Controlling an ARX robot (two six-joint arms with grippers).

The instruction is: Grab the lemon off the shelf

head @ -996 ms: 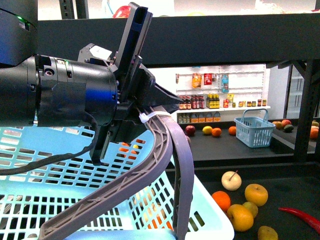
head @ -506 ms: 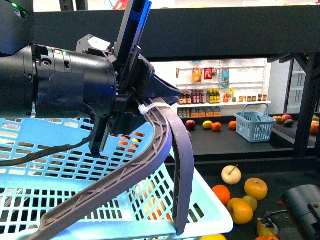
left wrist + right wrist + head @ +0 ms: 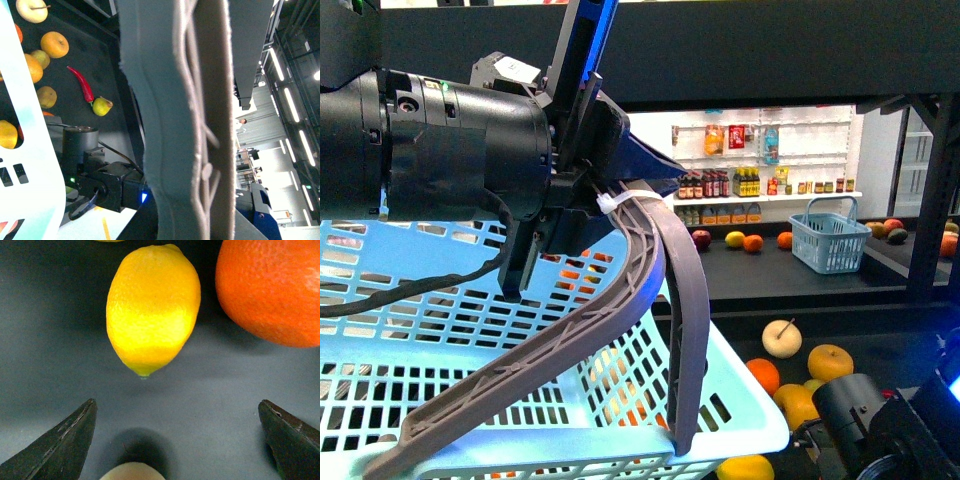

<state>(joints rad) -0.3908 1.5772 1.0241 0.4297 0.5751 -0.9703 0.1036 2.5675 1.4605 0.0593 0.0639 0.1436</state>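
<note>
The lemon (image 3: 152,307) lies on the dark shelf tier (image 3: 210,390), just ahead of my right gripper (image 3: 177,401). The right gripper is open and empty, its fingertips (image 3: 70,437) wide apart and short of the lemon. An orange (image 3: 272,290) sits close beside the lemon. In the front view the right arm (image 3: 885,430) is low over the fruit on the black shelf (image 3: 880,345), with a yellow fruit (image 3: 745,468) beside it. My left gripper (image 3: 610,200) is shut on the grey basket handle (image 3: 665,280) and holds the light blue basket (image 3: 470,400) up.
Loose fruit lies on the tier: a pale apple (image 3: 782,338), a yellow apple (image 3: 830,362), an orange (image 3: 763,375), a red chili (image 3: 82,85). A pale fruit (image 3: 132,471) sits under the right gripper. A small blue basket (image 3: 828,243) stands on the far shelf. A black post (image 3: 925,200) stands at the right.
The right arm has come in from the bottom right and moved left over the fruit. The left arm and basket have shifted slightly upward.
</note>
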